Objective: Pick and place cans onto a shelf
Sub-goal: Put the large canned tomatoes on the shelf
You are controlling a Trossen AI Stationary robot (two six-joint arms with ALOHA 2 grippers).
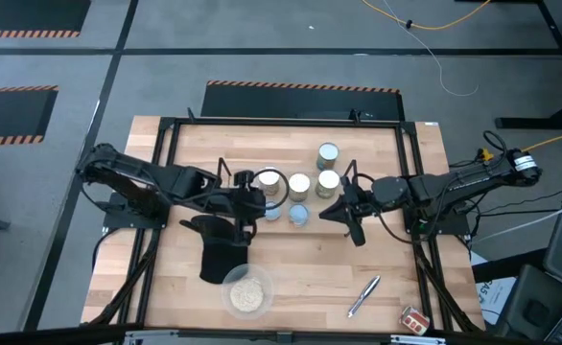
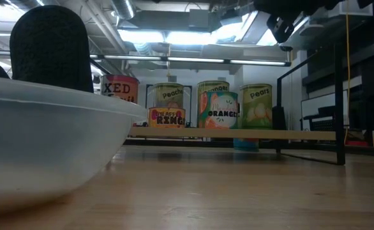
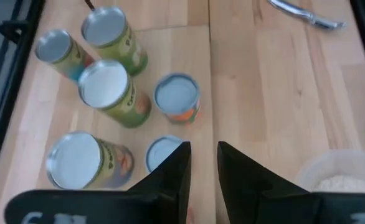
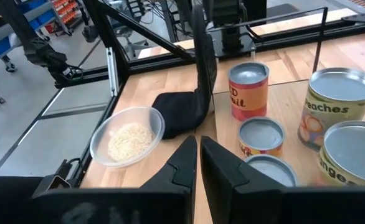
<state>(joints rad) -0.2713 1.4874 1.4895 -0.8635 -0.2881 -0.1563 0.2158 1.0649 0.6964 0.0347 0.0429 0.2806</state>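
Note:
Several cans stand together on the shelf's wooden top board (image 2: pixel 289 135) at mid-table: tall green-yellow ones (image 1: pixel 328 153), a red one (image 4: pixel 248 90) and low pale-blue-topped tins (image 3: pixel 176 96). My left gripper (image 1: pixel 258 204) hovers above the cluster's left end. It is open with nothing between its fingers (image 3: pixel 202 168), and a low tin (image 3: pixel 161 152) lies just below them. My right gripper (image 1: pixel 329 207) hangs shut at the cluster's right side, clear of the cans (image 4: pixel 199 155).
A clear bowl of pale grains (image 1: pixel 247 292) sits near the front edge, with a black object (image 1: pixel 222 254) just behind it. A silver pen (image 1: pixel 362 295) and a small red box (image 1: pixel 413 319) lie front right. A black metal frame (image 1: pixel 171 129) rings the tabletop.

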